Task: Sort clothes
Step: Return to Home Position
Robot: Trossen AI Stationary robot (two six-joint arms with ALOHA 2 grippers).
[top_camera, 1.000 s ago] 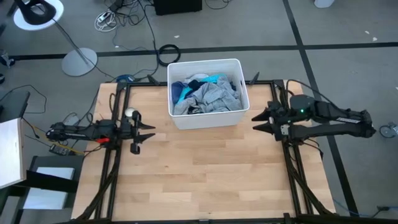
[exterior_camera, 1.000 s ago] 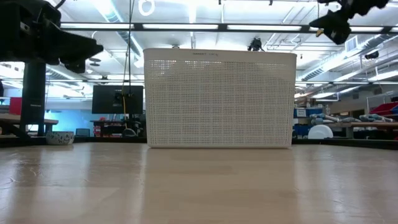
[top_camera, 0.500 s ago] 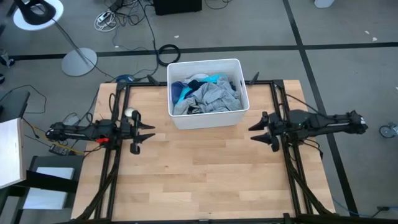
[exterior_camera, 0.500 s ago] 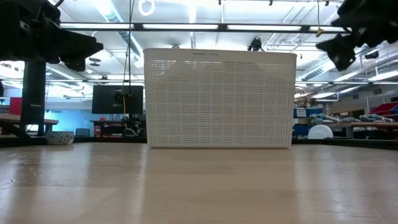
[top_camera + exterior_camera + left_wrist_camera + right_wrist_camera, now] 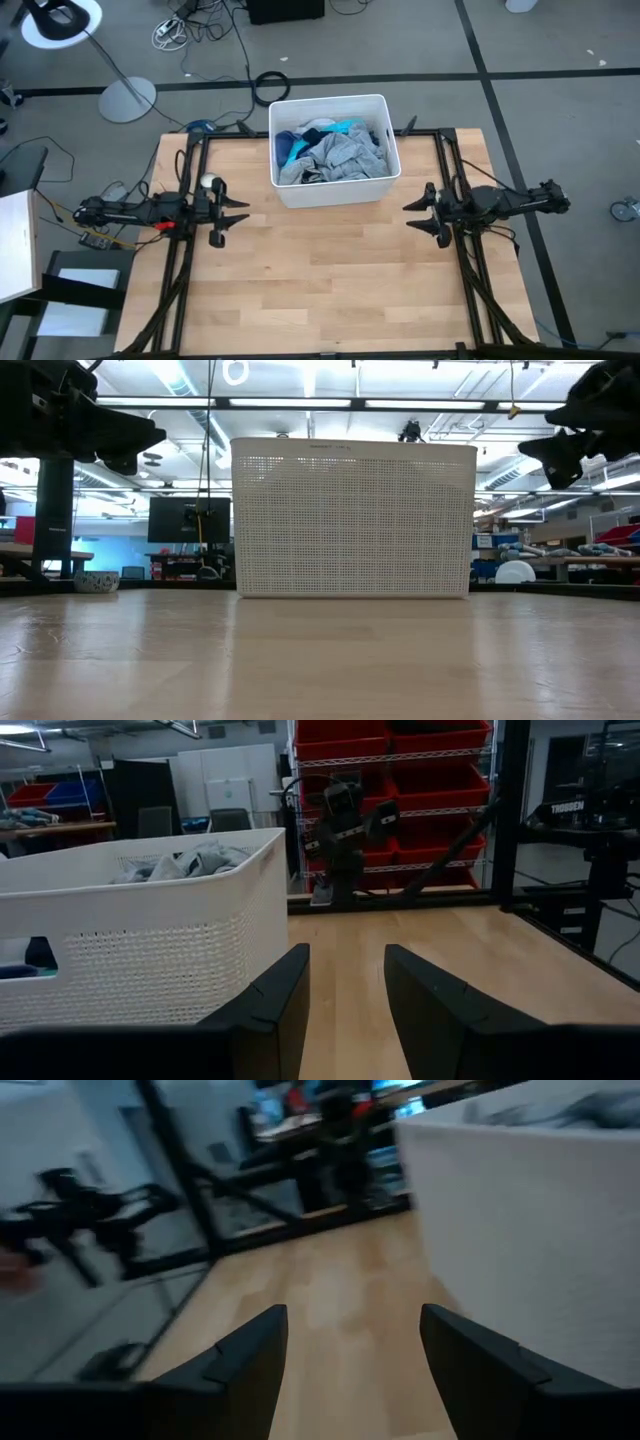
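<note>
The clothes [image 5: 332, 152] lie heaped in the white plastic bin [image 5: 330, 192] at the table's far middle: a grey t-shirt on top, turquoise and blue pieces toward the far left. The grey heap also shows over the bin's rim in the left wrist view [image 5: 185, 863]. My left gripper [image 5: 236, 217] is open and empty, left of the bin, above the table. My right gripper [image 5: 417, 216] is open and empty, right of the bin, above the table; it also shows in the low view [image 5: 560, 455].
The bin's perforated wall [image 5: 352, 520] fills the middle of the low view. The wooden tabletop [image 5: 330, 280] lies bare on the near side of the bin. Black frame rails [image 5: 185, 290] run along the table's left and right sides.
My right gripper has shifted slightly toward the table's near edge and gone down, its arm folding in. It stays open. My left arm and the clothes have kept still.
</note>
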